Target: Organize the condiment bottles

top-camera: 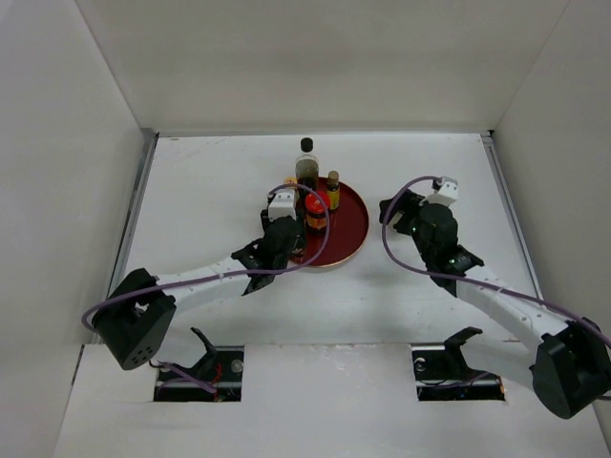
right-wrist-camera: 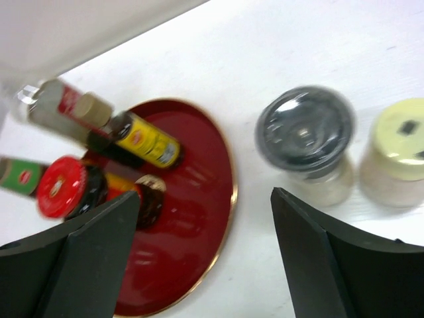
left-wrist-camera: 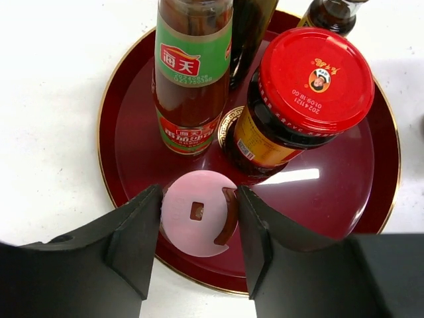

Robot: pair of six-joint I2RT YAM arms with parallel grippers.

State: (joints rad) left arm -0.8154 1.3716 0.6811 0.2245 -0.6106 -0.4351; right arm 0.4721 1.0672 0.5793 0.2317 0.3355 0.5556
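Observation:
My left gripper [left-wrist-camera: 199, 196] is shut on the pink shaker [left-wrist-camera: 189, 228], which stands on the round red tray [left-wrist-camera: 331, 199] just inside its near rim. Behind it on the tray are the red sauce bottle with a green label [left-wrist-camera: 192, 79], the red-lidded jar [left-wrist-camera: 311, 79] and the small amber bottle [left-wrist-camera: 331, 13]. The tall black-capped bottle [top-camera: 306, 158] stands at the tray's far edge. My right gripper [right-wrist-camera: 205, 199] is open and empty above the table, right of the tray. The silver shaker [right-wrist-camera: 305, 136] and the cream-topped shaker [right-wrist-camera: 401, 142] stand on the table to its right.
White walls enclose the table on the left, back and right. In the top view my left gripper [top-camera: 289, 221] is at the tray's left side and my right gripper [top-camera: 408, 212] right of the tray [top-camera: 348, 234], hiding both shakers.

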